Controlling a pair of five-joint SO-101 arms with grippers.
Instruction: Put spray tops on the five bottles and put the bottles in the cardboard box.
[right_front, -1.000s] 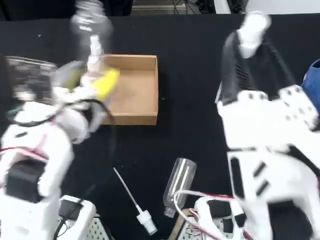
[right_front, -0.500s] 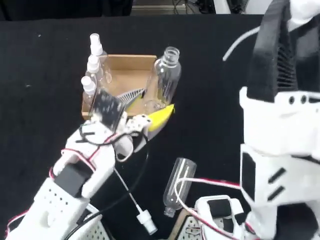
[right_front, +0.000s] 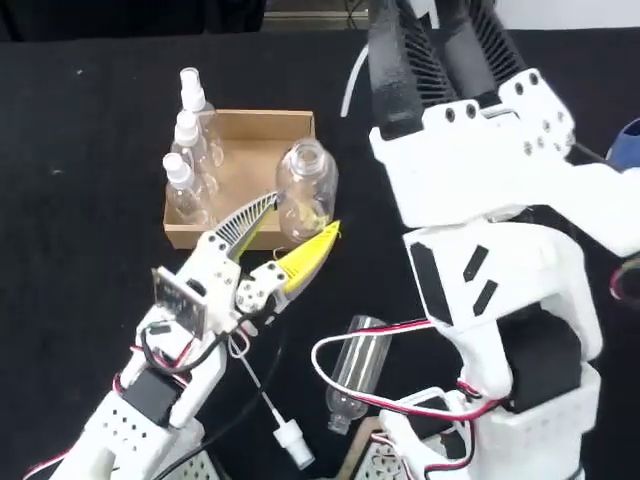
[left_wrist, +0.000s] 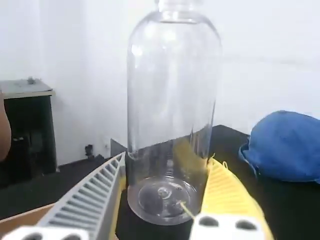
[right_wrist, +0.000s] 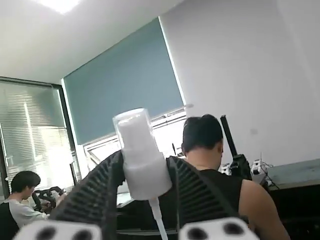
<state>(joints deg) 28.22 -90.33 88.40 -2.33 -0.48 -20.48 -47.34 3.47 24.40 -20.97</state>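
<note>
My left gripper is shut on an uncapped clear bottle, held upright just in front of the cardboard box. In the left wrist view the bottle stands between the grey and yellow fingers of the gripper. Three bottles with spray tops stand along the box's left side. My right gripper is raised high and shut on a white spray top, tube hanging down. Another bare bottle and a loose spray top lie on the near table.
The right arm's white body looms over the right half of the black table. A blue cap lies at the far right edge. Red and white cables trail beside the lying bottle.
The left arm swung the bottle from the far left across to the box's front right corner, then drew it slightly nearer. The right arm swung left with the spray top.
</note>
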